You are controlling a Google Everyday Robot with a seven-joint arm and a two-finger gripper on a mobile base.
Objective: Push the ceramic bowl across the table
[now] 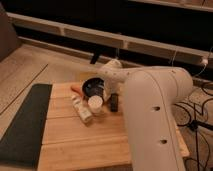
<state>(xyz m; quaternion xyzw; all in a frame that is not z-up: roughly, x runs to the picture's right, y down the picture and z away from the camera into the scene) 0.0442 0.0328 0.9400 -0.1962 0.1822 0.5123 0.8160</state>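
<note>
1. The table (75, 142) is a light wooden top of long planks with visible seams. It carries every item listed below.
2. The white robot arm (155, 115) covers the table's 3 o'clock side. It narrows as it reaches toward 11 o'clock, ending over the group of objects.
3. A dark grey mat (22, 125) lies along the table's 9 o'clock edge, well apart from the objects.
4. The gripper (104, 91) is at the 3 o'clock rim of the ceramic bowl, low over the table. Whether it is open or closed cannot be told; contact with the rim cannot be confirmed.
5. The ceramic bowl (91, 87) is small, round, shallow, black and glossy, with a pale glint on its inside. It sits upright near the table's 12 o'clock edge.
6. A white bottle (81, 110) lies on its side at 7 o'clock from the bowl.
7. A flat black bar (114, 102) lies at 4 o'clock from the bowl.
8. A white cup (95, 103) stands at 6 o'clock from the bowl, just beside the bottle.
9. An orange item (76, 90) lies at 9 o'clock from the bowl, close to its rim.
</note>
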